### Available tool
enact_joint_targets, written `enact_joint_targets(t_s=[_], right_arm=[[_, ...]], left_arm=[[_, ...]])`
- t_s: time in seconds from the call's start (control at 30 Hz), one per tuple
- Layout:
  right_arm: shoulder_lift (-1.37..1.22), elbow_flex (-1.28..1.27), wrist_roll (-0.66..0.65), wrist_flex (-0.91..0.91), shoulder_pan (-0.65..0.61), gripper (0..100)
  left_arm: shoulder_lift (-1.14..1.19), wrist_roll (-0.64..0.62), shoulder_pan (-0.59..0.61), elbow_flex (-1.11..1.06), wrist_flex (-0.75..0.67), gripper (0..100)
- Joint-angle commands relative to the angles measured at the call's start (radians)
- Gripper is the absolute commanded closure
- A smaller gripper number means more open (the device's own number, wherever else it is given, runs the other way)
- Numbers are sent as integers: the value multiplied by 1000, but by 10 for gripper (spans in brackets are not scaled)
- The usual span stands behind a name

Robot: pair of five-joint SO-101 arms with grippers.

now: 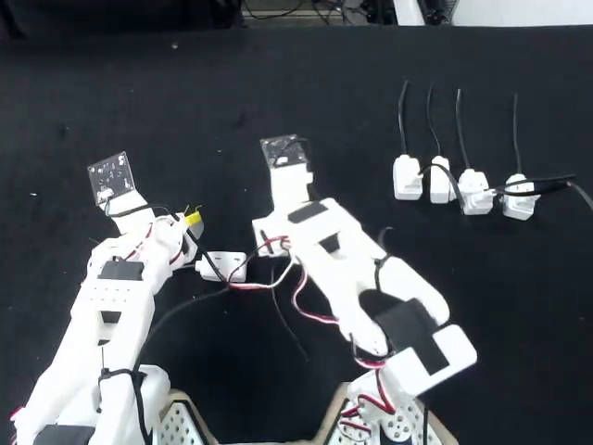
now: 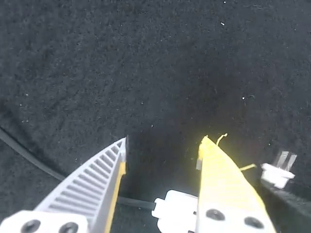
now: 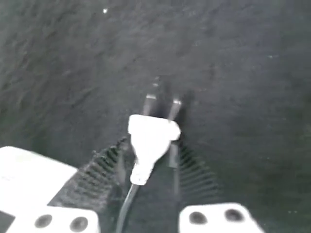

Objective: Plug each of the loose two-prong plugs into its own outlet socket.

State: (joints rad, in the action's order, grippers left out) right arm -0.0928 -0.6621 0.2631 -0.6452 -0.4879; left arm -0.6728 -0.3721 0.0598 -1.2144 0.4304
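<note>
Black cloth covers the table, two arms over it.
Left gripper spread wide, holding nothing, an outlet socket low between its fingers. Right gripper clamps a white plug, long axis along the fingers, prongs pointing away, per its wrist view; high view adds outlet sockets far right, room cables beyond.
</note>
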Motion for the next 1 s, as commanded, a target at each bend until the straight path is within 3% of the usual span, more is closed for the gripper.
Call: enact_joint_targets(t_s=[0.0,0.2,0.33,0.4,0.57,0.63,0.73,0.9,0.97], right_arm=[[51,53,-55,-71,8,990],[367,91,-367,-138,222,987],[533,223,-503,-236,342,987],[559,298,-634,-328,341,987],[562,292,-1188,-522,253,987],[562,202,-1290,-548,207,987],[562,31,-1267,-499,143,987],[564,-265,-1114,-322,61,983],[561,-323,-1036,-304,54,936]], left_arm=[[-18,-9,5,7,-9,766],[-18,-9,5,7,-9,766],[-20,-9,7,7,-9,766],[-21,-9,8,7,-9,766],[-21,-9,10,7,-9,766],[-23,-9,12,7,-9,766],[-26,-9,12,7,-9,766],[-28,-9,13,7,-9,766],[-28,-9,13,7,-9,766]])
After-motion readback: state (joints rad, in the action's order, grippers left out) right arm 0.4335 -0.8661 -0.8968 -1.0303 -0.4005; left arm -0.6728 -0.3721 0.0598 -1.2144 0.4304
